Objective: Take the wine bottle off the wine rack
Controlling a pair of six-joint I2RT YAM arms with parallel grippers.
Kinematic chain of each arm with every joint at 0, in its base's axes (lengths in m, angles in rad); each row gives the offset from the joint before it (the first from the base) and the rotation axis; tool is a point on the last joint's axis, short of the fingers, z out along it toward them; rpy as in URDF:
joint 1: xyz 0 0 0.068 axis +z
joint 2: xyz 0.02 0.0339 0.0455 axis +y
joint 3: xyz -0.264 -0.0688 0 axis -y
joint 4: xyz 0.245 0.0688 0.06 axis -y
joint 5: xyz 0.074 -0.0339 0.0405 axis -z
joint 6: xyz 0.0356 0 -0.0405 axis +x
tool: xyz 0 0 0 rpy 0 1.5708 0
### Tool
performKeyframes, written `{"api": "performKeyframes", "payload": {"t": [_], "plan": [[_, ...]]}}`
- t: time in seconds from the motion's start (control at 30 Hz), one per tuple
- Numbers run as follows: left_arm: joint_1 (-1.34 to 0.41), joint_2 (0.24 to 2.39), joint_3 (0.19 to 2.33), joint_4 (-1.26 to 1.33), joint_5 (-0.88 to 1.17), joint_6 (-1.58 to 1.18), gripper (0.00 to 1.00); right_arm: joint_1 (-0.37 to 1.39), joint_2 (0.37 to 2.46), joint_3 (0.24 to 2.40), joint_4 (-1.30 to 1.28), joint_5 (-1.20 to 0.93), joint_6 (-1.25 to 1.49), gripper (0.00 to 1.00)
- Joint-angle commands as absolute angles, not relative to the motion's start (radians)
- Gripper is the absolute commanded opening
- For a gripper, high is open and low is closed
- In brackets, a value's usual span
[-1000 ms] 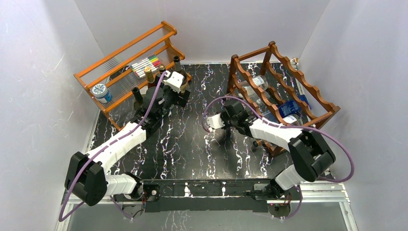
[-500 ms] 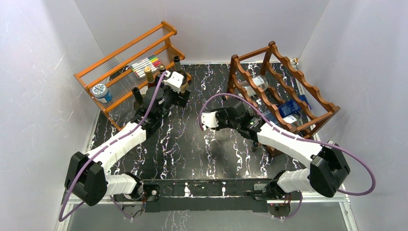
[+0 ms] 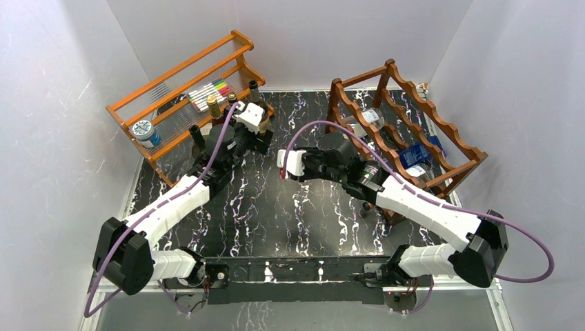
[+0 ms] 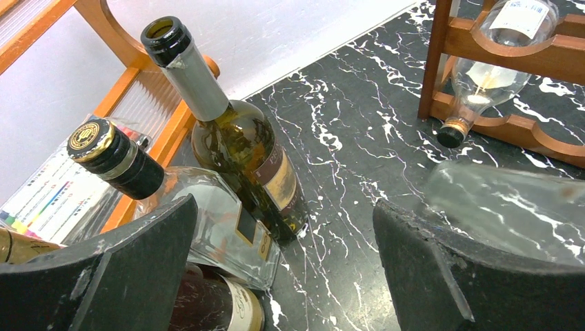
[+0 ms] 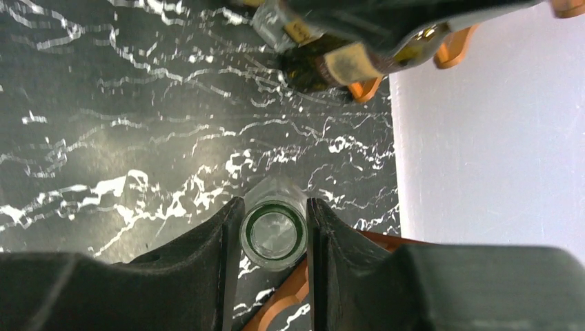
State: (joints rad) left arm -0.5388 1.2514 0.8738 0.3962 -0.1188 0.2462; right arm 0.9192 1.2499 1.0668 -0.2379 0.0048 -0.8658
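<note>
The dark reddish-brown wine rack [image 3: 414, 124] stands at the back right; its near end shows in the left wrist view [image 4: 510, 48]. My right gripper [image 3: 301, 172] is left of the rack and shut on the neck of a clear wine bottle [image 5: 274, 233], whose open mouth sits between the fingers [image 5: 207, 262]. The same bottle is a blurred glass shape in the left wrist view [image 4: 497, 200]. It is hard to make out from above. My left gripper [image 3: 256, 143] is open and empty [image 4: 286, 276] above bottles by the orange rack.
A clear bottle [image 3: 369, 118] and a blue-labelled one [image 3: 417, 155] lie in the wine rack. The light orange rack [image 3: 186, 89] at the back left holds markers and a blue-labelled jar [image 3: 143, 129]. A green bottle [image 4: 241, 145] and a black-capped clear bottle [image 4: 110, 155] stand beside it.
My right arm has stretched out and swung its gripper left, away from the wine rack, with the bottle in it. The left arm has not moved.
</note>
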Motion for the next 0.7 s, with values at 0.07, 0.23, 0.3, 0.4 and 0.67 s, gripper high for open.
{"api": "performKeyframes", "payload": {"t": [0.07,0.23,0.3,0.4,0.67], "plan": [[-0.544,1.206,0.878,0.416,-0.071,0.222,0.98,0.926,1.193,1.17,-0.086,-0.004,-0.746,0.0],[-0.545,1.171,0.871,0.426,-0.024,0.203,0.98,0.926,1.211,1.155,0.028,0.03,-0.606,0.0],[-0.545,1.16,0.862,0.439,-0.018,0.204,0.98,0.924,1.233,1.18,0.041,0.06,-0.528,0.0],[-0.544,1.136,0.856,0.444,-0.023,0.206,0.97,0.908,1.268,1.221,0.049,0.052,-0.41,0.0],[-0.544,0.99,0.822,0.476,-0.185,0.242,0.96,0.814,1.374,1.302,0.121,0.081,-0.109,0.0]]}}
